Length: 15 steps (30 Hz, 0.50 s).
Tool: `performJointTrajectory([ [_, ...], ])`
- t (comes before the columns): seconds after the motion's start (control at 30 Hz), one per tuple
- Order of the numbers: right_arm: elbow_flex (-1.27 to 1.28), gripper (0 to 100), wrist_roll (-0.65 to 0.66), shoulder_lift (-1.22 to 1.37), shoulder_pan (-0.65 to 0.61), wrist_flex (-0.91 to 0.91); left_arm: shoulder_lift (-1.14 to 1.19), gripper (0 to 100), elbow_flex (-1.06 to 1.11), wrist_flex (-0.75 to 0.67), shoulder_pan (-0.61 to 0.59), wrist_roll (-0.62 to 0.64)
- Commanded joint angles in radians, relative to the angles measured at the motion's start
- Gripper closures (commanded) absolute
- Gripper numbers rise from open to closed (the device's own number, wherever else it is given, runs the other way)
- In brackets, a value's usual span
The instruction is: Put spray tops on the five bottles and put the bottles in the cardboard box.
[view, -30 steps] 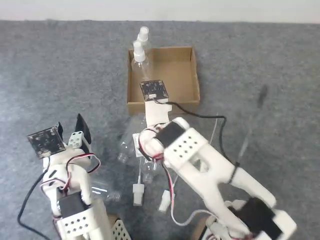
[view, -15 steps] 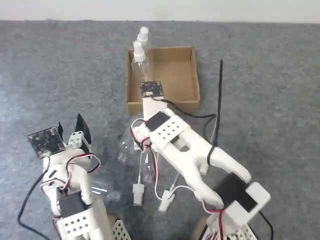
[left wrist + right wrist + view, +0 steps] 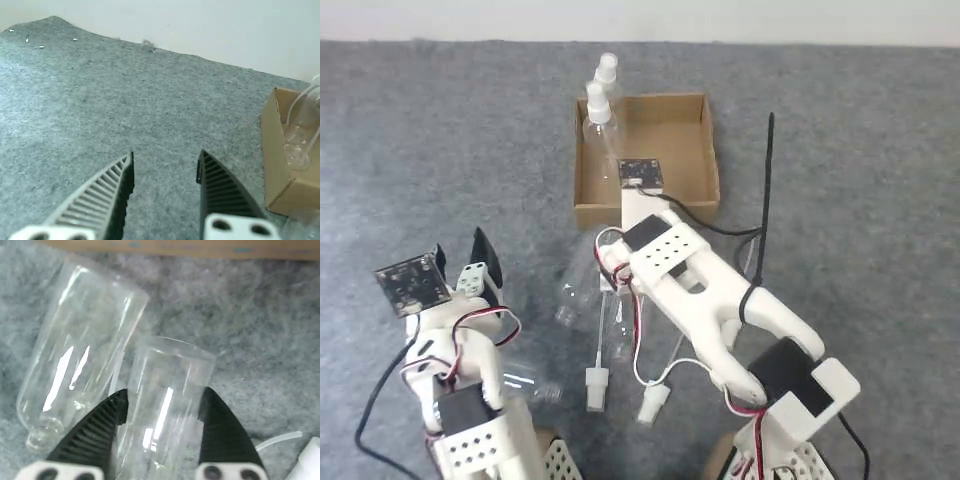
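Two clear bottles with white spray tops [image 3: 601, 108] stand in the far-left corner of the cardboard box [image 3: 672, 150]. Two topless clear bottles lie side by side on the grey mat just in front of the box. My right gripper [image 3: 165, 395] is closing, one finger on each side of the nearer bottle [image 3: 167, 390]; the other bottle [image 3: 82, 345] lies beside it. A third bottle [image 3: 530, 386] lies near the left arm's base. Three loose spray tops [image 3: 596, 384] [image 3: 653, 403] lie on the mat. My left gripper [image 3: 165, 157] is open over bare mat, apart from everything.
The box [image 3: 280, 155] with its bottles [image 3: 300, 130] shows off to one side in the left wrist view. The right arm's black cable [image 3: 763, 200] rises beside the box. Grey mat stretches open to the left and right of the box.
The right arm has folded in, and its wrist has shifted slightly right and toward the box front, over the lying bottles. The left arm has stayed still.
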Motion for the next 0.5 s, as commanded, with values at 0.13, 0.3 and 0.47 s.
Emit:
performJointTrajectory([
  [0.13,-0.052,94.0,-0.005,-0.094,0.050,0.099,-0.018,80,-0.012,-0.021,-0.002,0.008],
  [0.3,-0.049,94.1,-0.006,-0.191,0.050,0.200,-0.018,80,-0.012,-0.021,-0.002,0.008],
  [0.47,-0.049,94.3,-0.017,-0.232,0.064,0.237,-0.017,80,-0.012,-0.021,-0.002,0.008],
])
